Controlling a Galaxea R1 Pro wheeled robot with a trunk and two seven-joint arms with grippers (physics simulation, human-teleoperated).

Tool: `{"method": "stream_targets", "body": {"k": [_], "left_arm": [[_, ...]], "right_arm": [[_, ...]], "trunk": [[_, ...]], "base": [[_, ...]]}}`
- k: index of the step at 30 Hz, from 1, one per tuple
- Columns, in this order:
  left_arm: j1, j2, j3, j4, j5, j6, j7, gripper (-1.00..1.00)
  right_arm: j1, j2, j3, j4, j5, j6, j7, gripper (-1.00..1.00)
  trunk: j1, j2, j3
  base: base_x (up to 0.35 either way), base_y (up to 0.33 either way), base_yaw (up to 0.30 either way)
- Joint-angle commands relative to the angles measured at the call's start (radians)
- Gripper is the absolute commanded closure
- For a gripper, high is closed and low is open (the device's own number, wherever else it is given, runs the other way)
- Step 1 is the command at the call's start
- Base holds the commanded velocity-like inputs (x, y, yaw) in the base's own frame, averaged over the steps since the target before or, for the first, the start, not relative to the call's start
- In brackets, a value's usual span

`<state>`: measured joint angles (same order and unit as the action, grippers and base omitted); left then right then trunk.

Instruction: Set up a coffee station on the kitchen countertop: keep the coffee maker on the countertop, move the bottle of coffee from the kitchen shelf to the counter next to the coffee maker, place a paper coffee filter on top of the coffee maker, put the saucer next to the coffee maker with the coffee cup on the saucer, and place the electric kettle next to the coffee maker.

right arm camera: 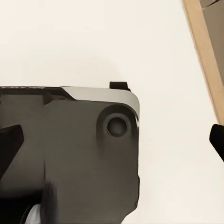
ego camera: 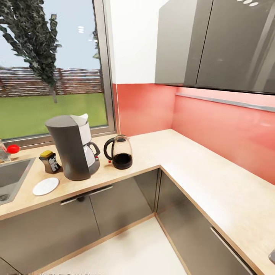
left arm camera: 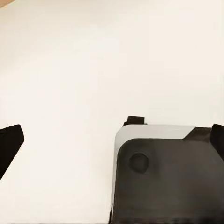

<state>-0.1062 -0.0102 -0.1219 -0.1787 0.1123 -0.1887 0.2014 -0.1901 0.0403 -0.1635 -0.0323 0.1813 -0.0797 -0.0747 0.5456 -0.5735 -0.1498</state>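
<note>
The dark grey coffee maker (ego camera: 72, 151) stands on the beige countertop (ego camera: 152, 147) under the window. A white paper coffee filter (ego camera: 81, 118) sits on top of it. To its left stands the bottle of coffee (ego camera: 50, 161), brown with a yellow cap. The white saucer (ego camera: 46, 186) lies bare in front of the bottle, near the counter's front edge. The electric kettle (ego camera: 119, 152) stands just right of the coffee maker. The coffee cup is out of view. My left gripper (left arm camera: 112, 140) and right gripper (right arm camera: 112, 142) hang open over the white floor, holding nothing.
A sink (ego camera: 11, 177) is set into the counter at far left, with a red-topped object (ego camera: 13, 149) behind it. The worktop turns a corner and runs along the right wall below grey wall cabinets (ego camera: 214, 42). My dark base (left arm camera: 168, 177) shows below the grippers.
</note>
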Motion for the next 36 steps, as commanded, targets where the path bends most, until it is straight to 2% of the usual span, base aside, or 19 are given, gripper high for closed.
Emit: {"method": "stream_targets", "body": {"k": [1, 5, 7, 12, 17, 26, 36], "left_arm": [[-0.001, 0.004, -0.010, 0.046, 0.011, 0.001, -0.003, -1.00], [-0.001, 0.008, -0.011, 0.130, 0.012, 0.025, -0.009, -1.00], [0.002, 0.010, -0.012, 0.178, 0.012, 0.092, -0.008, -1.00], [0.028, 0.033, -0.009, 0.195, 0.016, 0.159, 0.004, -1.00], [0.052, 0.037, -0.007, 0.195, 0.018, 0.156, -0.006, -1.00], [0.054, 0.034, -0.004, 0.193, 0.021, 0.154, -0.009, -1.00], [0.054, 0.029, 0.000, 0.187, 0.021, 0.160, -0.008, -1.00]], "right_arm": [[0.000, 0.001, -0.008, 0.000, 0.010, -0.003, -0.003, -1.00], [0.000, 0.002, -0.007, 0.000, 0.012, -0.003, -0.003, -1.00], [0.000, 0.003, -0.007, 0.000, 0.012, 0.000, -0.003, -1.00], [-0.001, 0.005, -0.007, -0.003, 0.012, 0.002, -0.003, -1.00], [-0.001, 0.006, -0.007, -0.002, 0.012, 0.005, -0.005, -1.00], [-0.001, 0.006, -0.007, -0.003, 0.012, 0.004, -0.005, -1.00], [0.000, 0.007, -0.008, -0.003, 0.012, 0.004, -0.001, -1.00]], "trunk": [[0.000, -0.001, -0.003], [0.000, -0.001, -0.007], [0.000, -0.001, -0.009], [0.000, -0.001, -0.014], [0.000, -0.001, -0.019], [0.000, -0.001, -0.029], [0.000, -0.001, -0.038]], "base": [[0.000, 0.000, 0.188], [0.000, 0.000, 0.188], [0.000, 0.000, 0.201], [0.000, 0.000, 0.219], [0.000, 0.000, 0.217], [0.000, 0.000, 0.188], [0.000, 0.000, 0.035]]}}
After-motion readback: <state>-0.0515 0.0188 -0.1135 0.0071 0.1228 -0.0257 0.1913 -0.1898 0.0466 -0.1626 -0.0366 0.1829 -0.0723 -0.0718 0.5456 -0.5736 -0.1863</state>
